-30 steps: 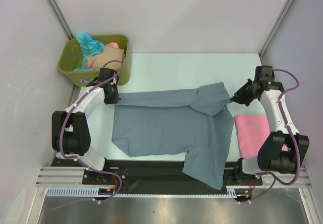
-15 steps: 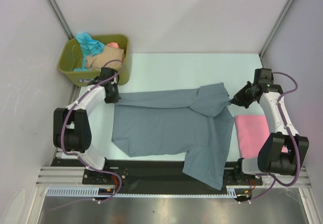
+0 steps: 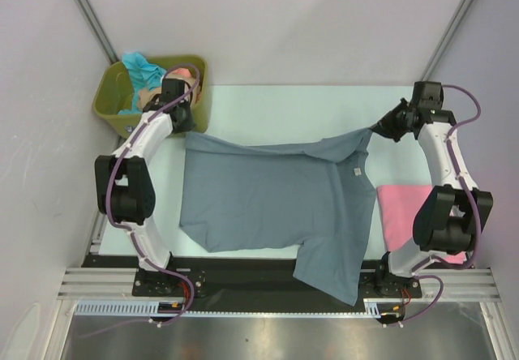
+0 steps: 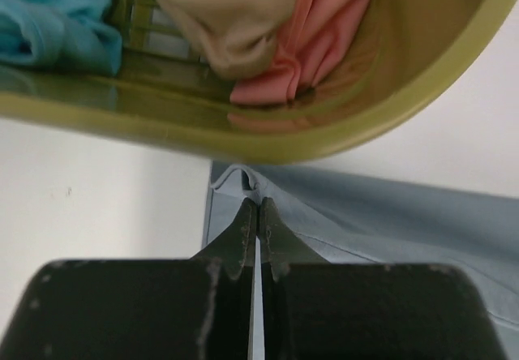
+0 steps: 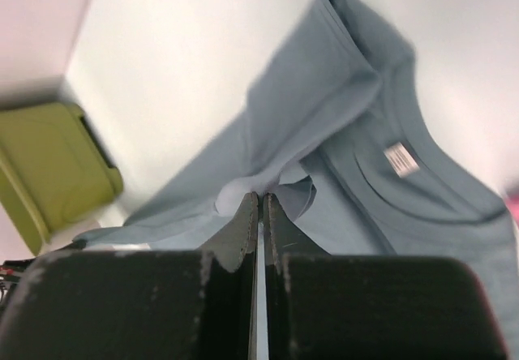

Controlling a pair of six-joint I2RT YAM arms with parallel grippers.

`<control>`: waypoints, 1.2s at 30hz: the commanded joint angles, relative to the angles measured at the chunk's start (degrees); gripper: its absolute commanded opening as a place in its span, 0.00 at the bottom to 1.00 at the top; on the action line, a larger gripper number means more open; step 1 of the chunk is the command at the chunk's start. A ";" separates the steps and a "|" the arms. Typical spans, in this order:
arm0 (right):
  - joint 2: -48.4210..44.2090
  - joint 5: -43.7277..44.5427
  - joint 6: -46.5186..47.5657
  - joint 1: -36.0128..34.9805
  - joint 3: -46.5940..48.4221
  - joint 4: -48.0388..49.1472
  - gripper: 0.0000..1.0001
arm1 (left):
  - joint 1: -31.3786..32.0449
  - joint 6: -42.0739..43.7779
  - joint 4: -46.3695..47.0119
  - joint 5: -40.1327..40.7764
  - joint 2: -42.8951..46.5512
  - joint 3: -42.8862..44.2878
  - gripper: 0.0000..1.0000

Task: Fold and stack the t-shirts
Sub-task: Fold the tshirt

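My left fingers [image 4: 242, 242] clamp the grey shirt [image 3: 276, 202] at its 10 o'clock corner. My right fingers [image 5: 247, 226] clamp its 2 o'clock corner.

The grey-blue t-shirt [image 3: 268, 202] is soft matt cloth; the olive tub [image 4: 405, 92], glossy plastic.

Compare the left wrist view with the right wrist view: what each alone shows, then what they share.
Left wrist only: the teal shirt, beige shirt and salmon shirt piled inside the tub. Right wrist only: the white neck label of the grey-blue shirt. Both: the tub, the table, and that shirt's edge pinched by the view's own shut tool, left tool or right tool.
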State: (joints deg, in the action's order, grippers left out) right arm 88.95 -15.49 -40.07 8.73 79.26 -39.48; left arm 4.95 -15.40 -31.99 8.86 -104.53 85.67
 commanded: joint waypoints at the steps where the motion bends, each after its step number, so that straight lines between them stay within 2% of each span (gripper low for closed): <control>1: 3.76 -1.04 -1.32 -0.03 6.50 4.77 0.00 | -0.56 1.42 1.23 1.42 -2.07 5.47 0.01; 6: 9.92 -1.92 -1.23 -0.03 15.72 4.42 0.00 | -0.64 2.04 1.14 3.18 -3.75 8.20 0.01; 12: 10.82 -3.23 -1.32 -0.29 18.56 0.82 0.00 | -0.82 2.30 1.49 3.00 -2.26 5.57 0.00; 22: -1.21 -1.74 -0.01 0.58 6.18 -7.27 0.00 | -0.82 1.95 2.02 2.12 4.50 -6.38 0.00; 29: -6.14 -1.13 0.79 1.29 -1.65 -8.24 0.00 | -0.82 1.25 1.58 2.04 6.44 -13.15 0.00; 36: -8.09 -0.78 1.58 1.11 -9.47 -5.17 0.04 | -0.82 0.55 2.54 1.69 5.83 -15.18 0.00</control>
State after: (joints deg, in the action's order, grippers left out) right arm 82.63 -17.21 -39.97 9.72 70.83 -46.37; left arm 4.69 -14.11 -31.00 10.31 -100.71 70.85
